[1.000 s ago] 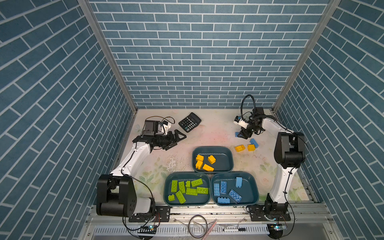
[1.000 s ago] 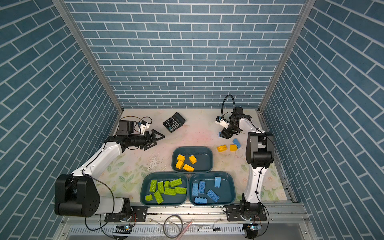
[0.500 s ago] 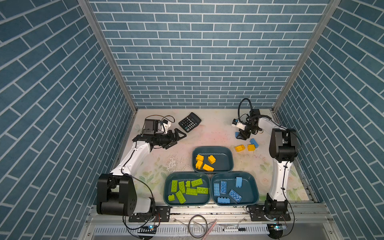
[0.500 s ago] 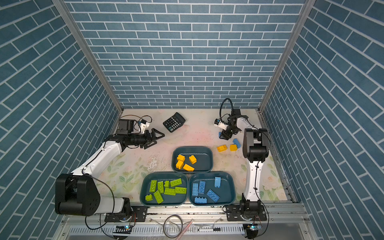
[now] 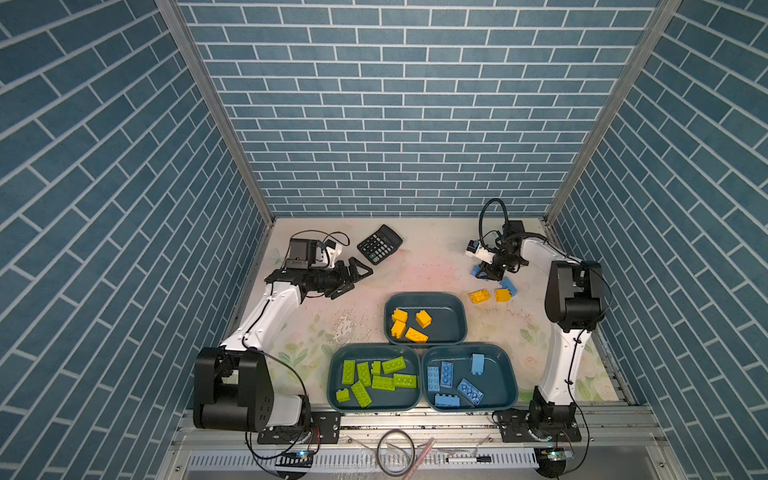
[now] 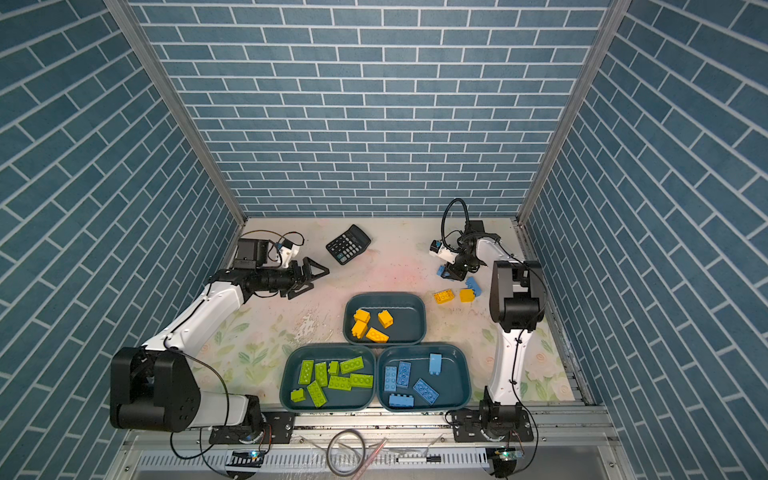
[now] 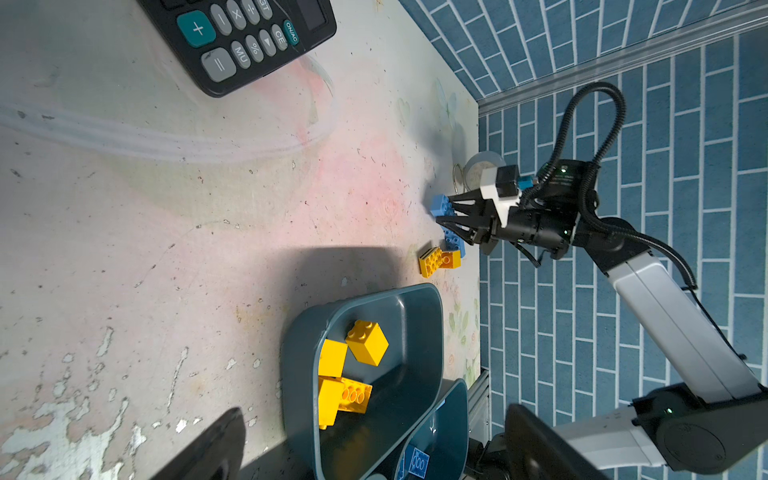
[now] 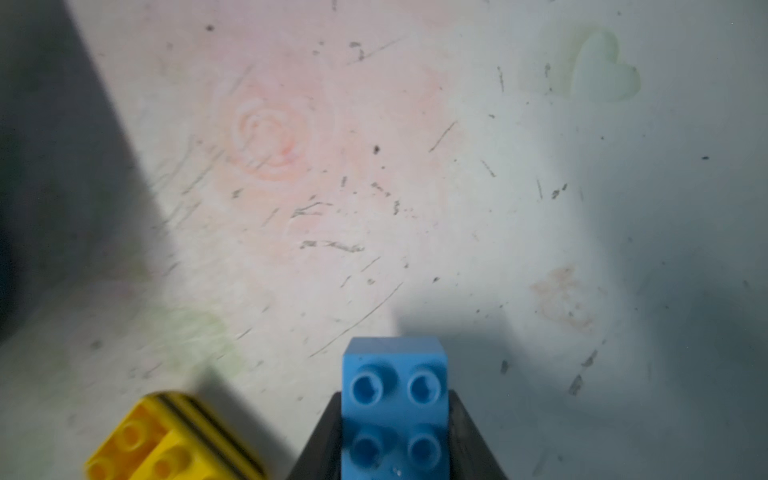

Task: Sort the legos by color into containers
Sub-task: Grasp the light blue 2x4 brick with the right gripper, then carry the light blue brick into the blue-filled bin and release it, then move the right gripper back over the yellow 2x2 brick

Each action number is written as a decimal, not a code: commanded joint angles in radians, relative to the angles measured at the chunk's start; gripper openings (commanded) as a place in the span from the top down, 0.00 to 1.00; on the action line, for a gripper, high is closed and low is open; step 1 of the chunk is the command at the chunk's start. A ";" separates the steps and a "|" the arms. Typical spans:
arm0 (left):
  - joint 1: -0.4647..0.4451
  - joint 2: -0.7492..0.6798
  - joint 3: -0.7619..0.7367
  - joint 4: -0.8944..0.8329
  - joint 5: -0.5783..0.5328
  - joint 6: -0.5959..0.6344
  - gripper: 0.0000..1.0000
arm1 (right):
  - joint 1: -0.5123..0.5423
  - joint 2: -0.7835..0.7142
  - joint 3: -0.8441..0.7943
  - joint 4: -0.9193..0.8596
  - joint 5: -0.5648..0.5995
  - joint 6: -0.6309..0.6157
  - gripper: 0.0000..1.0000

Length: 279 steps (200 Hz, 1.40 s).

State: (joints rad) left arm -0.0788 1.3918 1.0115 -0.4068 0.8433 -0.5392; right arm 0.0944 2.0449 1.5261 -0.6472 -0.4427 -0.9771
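Teal trays [image 5: 460, 309] in both top views hold our sorted bricks [image 5: 394, 365]. We count two yellows [image 5: 478, 296] and one blue [image 5: 509, 286] loose on the table [image 5: 415, 257], with the left gripper [image 5: 355, 281] wide and empty. Left wrist view: right gripper [image 7: 444, 214] beside them. Right wrist view: jaws clamp another blue brick [image 8: 395, 407].

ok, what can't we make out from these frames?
- blue brick: right wrist view, part cut off by the frame edge; in both top views mostly hidden under the right gripper; lifted or not, unclear.
- yellow brick: right wrist view, blurred, cut by the edge.
- tray of blue bricks: left wrist view, mostly behind the tray of yellow bricks, partly cut off.
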 commanded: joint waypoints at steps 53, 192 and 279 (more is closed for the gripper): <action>0.005 0.027 0.001 0.041 0.033 -0.007 0.01 | 0.179 -0.619 -0.457 0.066 -0.047 0.241 0.73; 0.005 0.050 -0.011 0.060 0.063 0.010 0.02 | 0.665 -0.991 -0.796 -0.170 0.097 0.370 0.42; 0.005 0.057 -0.014 0.065 0.073 0.018 0.02 | 0.236 -0.958 -0.642 -0.167 0.012 0.197 0.32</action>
State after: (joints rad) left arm -0.0788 1.4467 1.0004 -0.3603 0.8993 -0.5419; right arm 0.4305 1.0252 0.8410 -0.8082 -0.3668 -0.6777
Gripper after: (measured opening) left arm 0.985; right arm 0.681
